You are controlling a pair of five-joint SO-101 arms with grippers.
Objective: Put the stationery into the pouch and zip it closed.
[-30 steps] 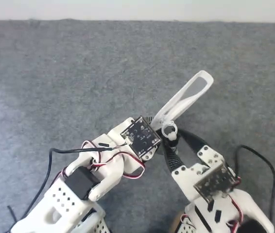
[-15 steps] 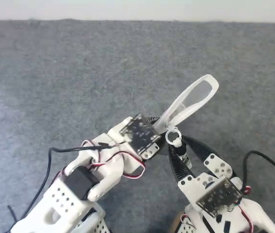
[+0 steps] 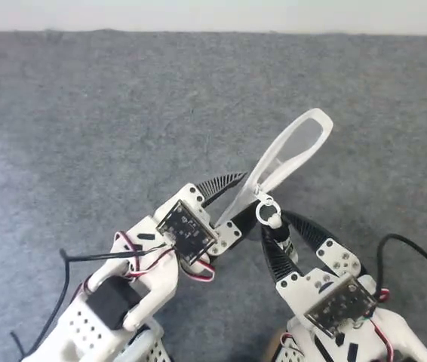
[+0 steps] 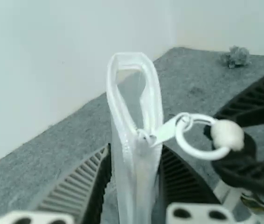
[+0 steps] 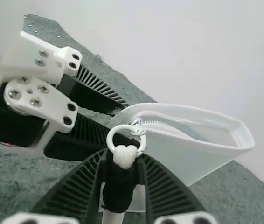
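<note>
Table [image 3: 85, 113] with a grey cloth top carries both arms. The pouch [image 3: 293, 151] does not lie on it but is held up in the air, nearer to the near edge than to the far one and a little right of the middle, with its mouth turned toward the far edge. The left gripper [image 4: 134, 163] has its fingers partly open around the lower part of the pouch. The right gripper [image 5: 121, 161] pinches with its fingers the zipper pull [image 5: 125, 155], a ring with a white bead. I judge that the zipping step is in hand. The slider [image 4: 143, 138] sits low, close to the left fingers, and beyond it the mouth stands open in a long loop, so most of the closing is left to do. Whether the stationery is inside I cannot tell, because the walls are milky. A black cable [image 3: 104, 255] hangs at the left arm. The left fingers, so near to the slider, may stand in the way, and the soft pouch could bend under the pull.
</note>
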